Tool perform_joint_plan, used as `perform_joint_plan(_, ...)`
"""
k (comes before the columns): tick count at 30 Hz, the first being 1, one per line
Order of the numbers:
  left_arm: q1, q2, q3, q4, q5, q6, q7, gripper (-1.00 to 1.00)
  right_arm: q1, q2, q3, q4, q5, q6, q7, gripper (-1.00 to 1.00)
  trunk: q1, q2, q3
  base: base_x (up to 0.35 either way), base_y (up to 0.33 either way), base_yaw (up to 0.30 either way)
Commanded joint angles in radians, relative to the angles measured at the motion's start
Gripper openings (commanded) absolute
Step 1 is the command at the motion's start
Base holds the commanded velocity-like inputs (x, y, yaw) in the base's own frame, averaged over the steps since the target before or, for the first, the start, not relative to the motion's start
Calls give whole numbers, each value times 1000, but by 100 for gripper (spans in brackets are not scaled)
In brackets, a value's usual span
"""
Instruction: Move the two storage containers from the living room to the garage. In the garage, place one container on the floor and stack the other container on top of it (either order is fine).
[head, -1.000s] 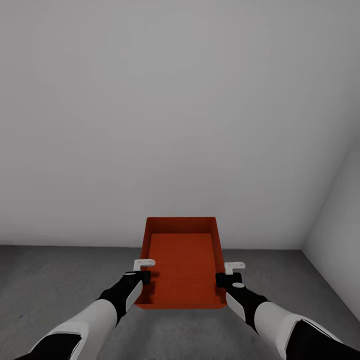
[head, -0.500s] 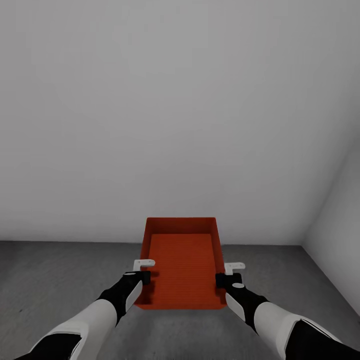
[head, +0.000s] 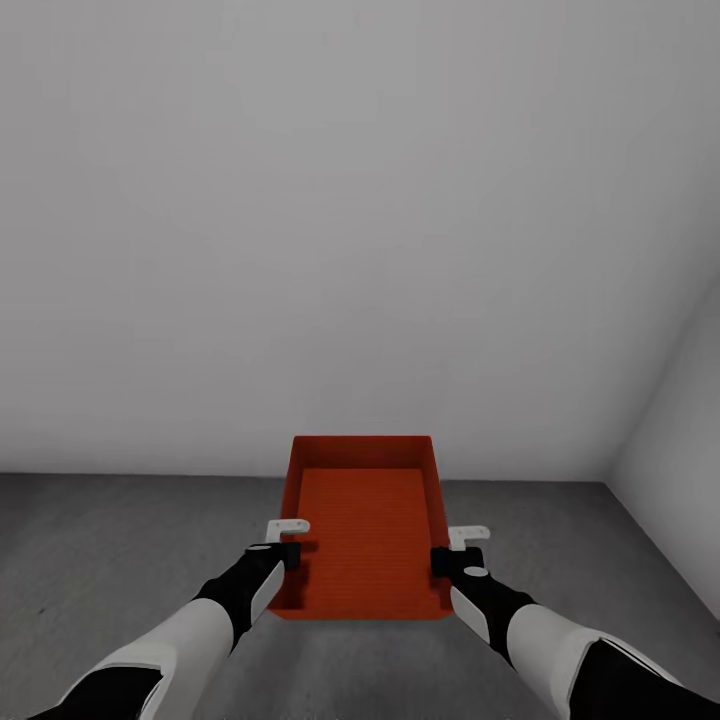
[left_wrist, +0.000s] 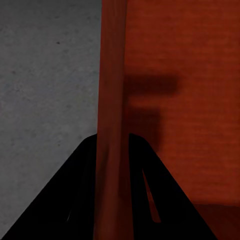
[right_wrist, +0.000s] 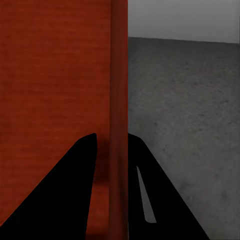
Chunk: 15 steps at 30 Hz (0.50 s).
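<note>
One orange-red storage container (head: 365, 520) hangs in the air in front of me, lidless and level, carried over the dark grey concrete floor (head: 110, 540) of the garage. My left gripper (head: 290, 553) is shut on its left long wall (left_wrist: 111, 125), and my right gripper (head: 443, 558) is shut on its right long wall (right_wrist: 118, 115). In each wrist view the thin ribbed wall runs between the two black fingers (left_wrist: 75, 195) (right_wrist: 70, 190). The second container is out of view.
A plain grey-white wall (head: 350, 220) stands straight ahead, meeting a side wall (head: 680, 470) in a corner at the right. Bare concrete stretches to the left and under the container.
The wall's base line has slid slightly upward in the head view, so the camera has moved a little. The container and both grippers keep the same pose.
</note>
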Motion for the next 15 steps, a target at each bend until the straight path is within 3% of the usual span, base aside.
perform_joint_plan(1,0,29,-7,-3,-21,8,8,-100,-1,-17,1,30,-12,-6,-6,-100,4,-8,-6,0,0,0)
perform_joint_plan(15,0,29,-7,-3,-21,7,8,-100,-1,-17,1,30,-11,-6,-6,-100,58,-106,-72,0,0,0)
